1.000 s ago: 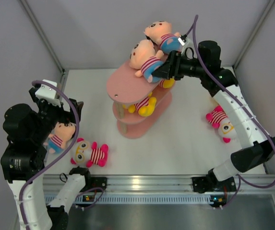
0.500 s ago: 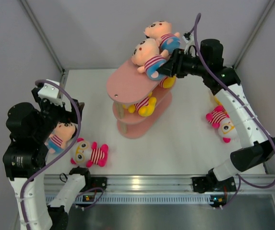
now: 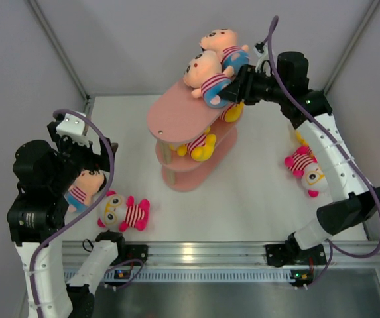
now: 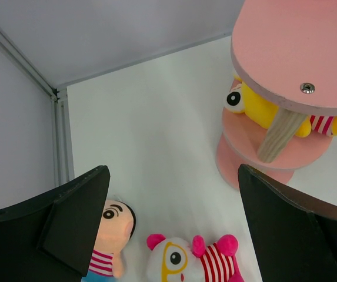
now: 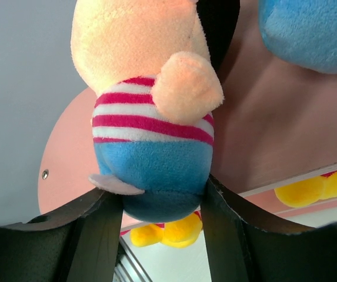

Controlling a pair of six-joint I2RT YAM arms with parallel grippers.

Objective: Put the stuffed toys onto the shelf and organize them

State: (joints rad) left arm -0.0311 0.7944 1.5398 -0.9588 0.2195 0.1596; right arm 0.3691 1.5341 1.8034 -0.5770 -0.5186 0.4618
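I am clamping my right pincer (image 5: 159, 197) on the blue bottom of a peach-headed doll (image 5: 150, 123). It is lying on the top tier of the shelf (image 3: 176, 118), its long axis running straight out from my fingers and its head pointing away, far-left.

This has the look of a robotics lab cell, not anyone's home. A bare white table (image 3: 256, 192) is boxed in by plain grey panels (image 3: 143, 40) set on metal posts (image 3: 58, 48). Along the near edge runs an aluminium rail (image 3: 203, 250) with two jointed robot arms bolted to it, the left arm (image 3: 37, 192) and the right arm (image 3: 329, 152), and purple cables (image 3: 267, 41) loop off them.
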